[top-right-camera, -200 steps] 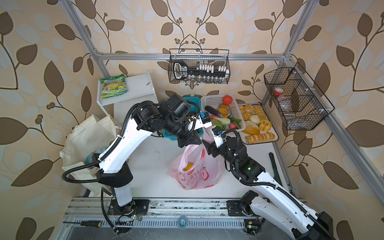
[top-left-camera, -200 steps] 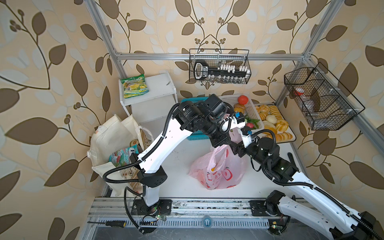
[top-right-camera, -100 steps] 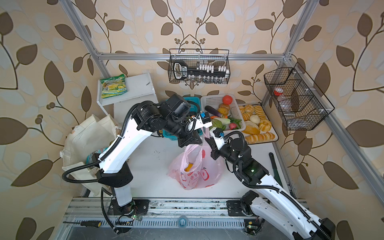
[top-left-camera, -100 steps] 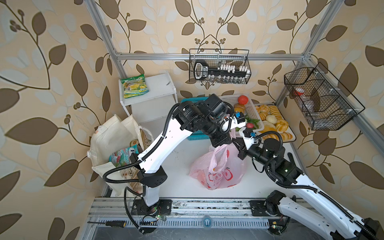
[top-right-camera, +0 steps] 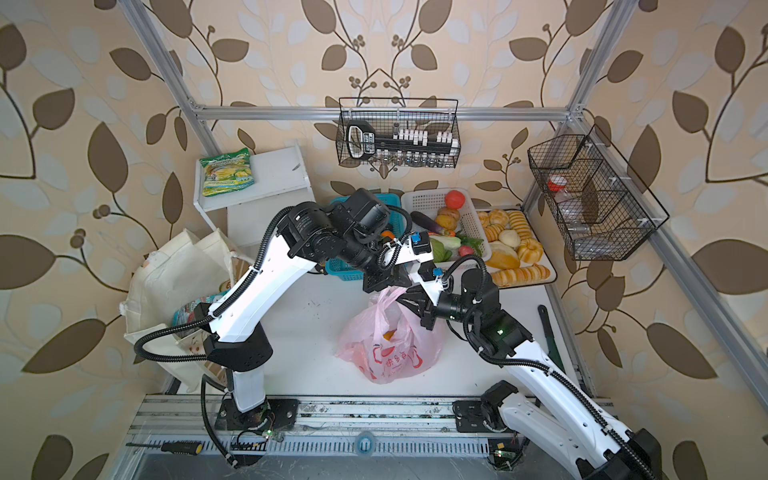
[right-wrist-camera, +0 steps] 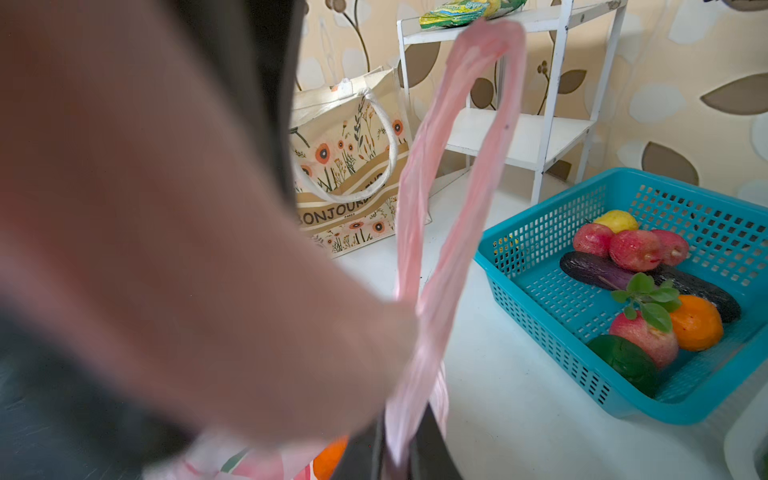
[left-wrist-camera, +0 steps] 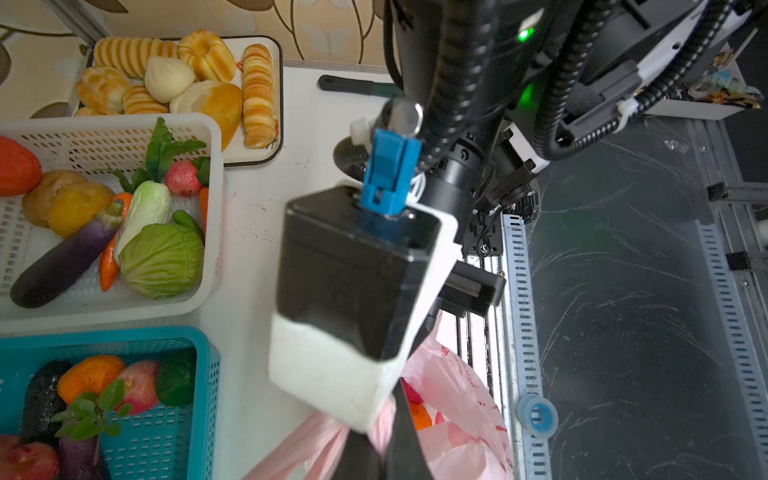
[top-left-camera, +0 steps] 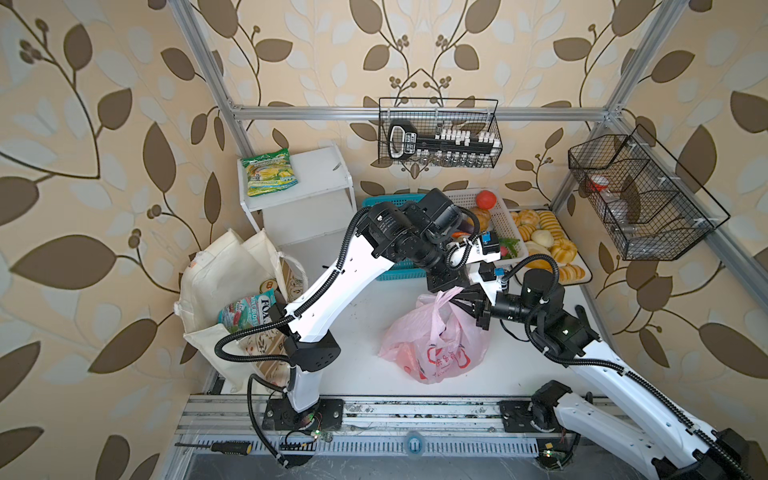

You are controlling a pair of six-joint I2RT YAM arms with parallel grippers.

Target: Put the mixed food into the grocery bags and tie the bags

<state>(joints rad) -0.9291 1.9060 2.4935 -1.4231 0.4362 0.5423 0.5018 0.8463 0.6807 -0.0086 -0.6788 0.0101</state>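
**Both grippers hold the handles of the pink plastic bag [top-left-camera: 436,349] in the middle of the table [top-left-camera: 365,299].**

At the left, the canvas tote [top-left-camera: 220,274] stands at the table edge with the teal-red snack packet [top-left-camera: 246,313] inside. The left gripper [top-left-camera: 445,287] is closed on one bag handle and holds it up. The right gripper [right-wrist-camera: 395,455] seems clamped on the other handle loop [right-wrist-camera: 465,145]. An orange toy fruit [top-right-camera: 389,335] shows through the bag. The film looks thin, light and slippery and probably tears easily, so the bunched handles are the best place to hold it for the knot. Just behind stand the teal basket [top-left-camera: 386,270], the white basket [top-left-camera: 505,224] and the bread tray [top-left-camera: 577,266]. The two wrists are crowded together and could hit each other.
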